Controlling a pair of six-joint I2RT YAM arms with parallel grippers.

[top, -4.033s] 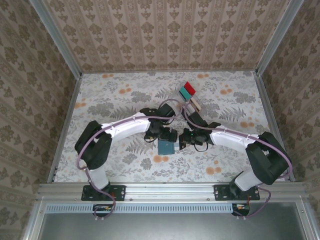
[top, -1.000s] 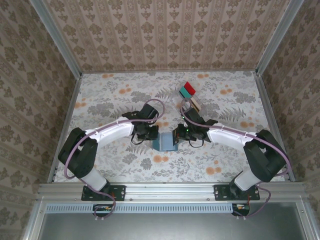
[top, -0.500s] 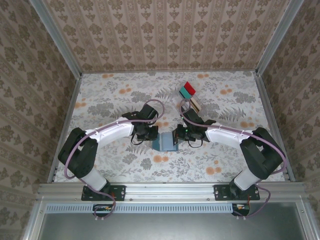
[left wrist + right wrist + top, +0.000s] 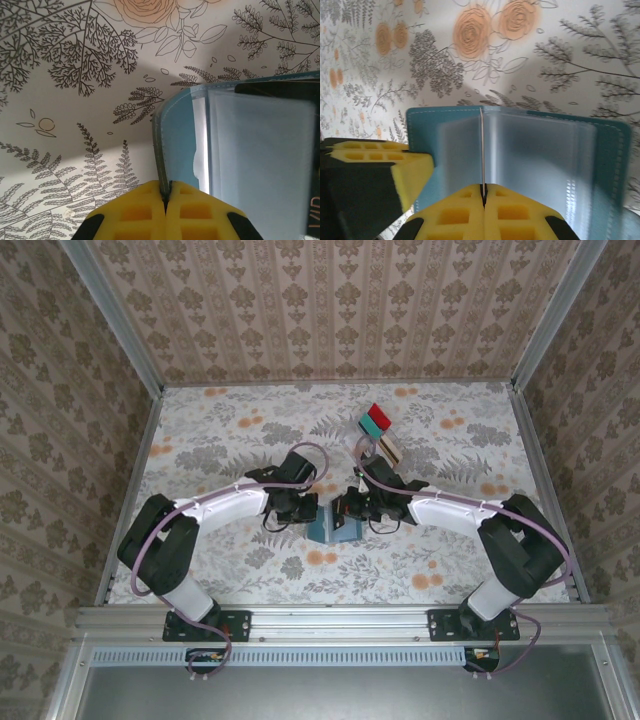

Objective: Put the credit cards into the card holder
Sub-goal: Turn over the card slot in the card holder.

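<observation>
The card holder (image 4: 328, 529) lies open between my two grippers, teal outside, paler blue with clear sleeves inside (image 4: 540, 150) (image 4: 180, 145). My left gripper (image 4: 306, 512) (image 4: 165, 189) is shut on the edge of its left cover. My right gripper (image 4: 345, 511) (image 4: 482, 190) hangs over the holder's middle, shut on a thin pale sheet (image 4: 481, 145) seen edge-on; card or sleeve, I cannot tell. A dark card (image 4: 280, 88) shows behind the clear sleeve. More credit cards (image 4: 390, 448), tan and whitish, lie stacked behind the right arm.
A clear tray with red and teal pieces (image 4: 375, 421) stands at the back, just beyond the card stack. Metal rails (image 4: 130, 490) and patterned walls close the flowered table on three sides. Open tabletop lies to the far left and right.
The right gripper has slid left over the holder, still shut. The holder looks slightly wider from above. The left gripper has moved a little left and closed on the cover.
</observation>
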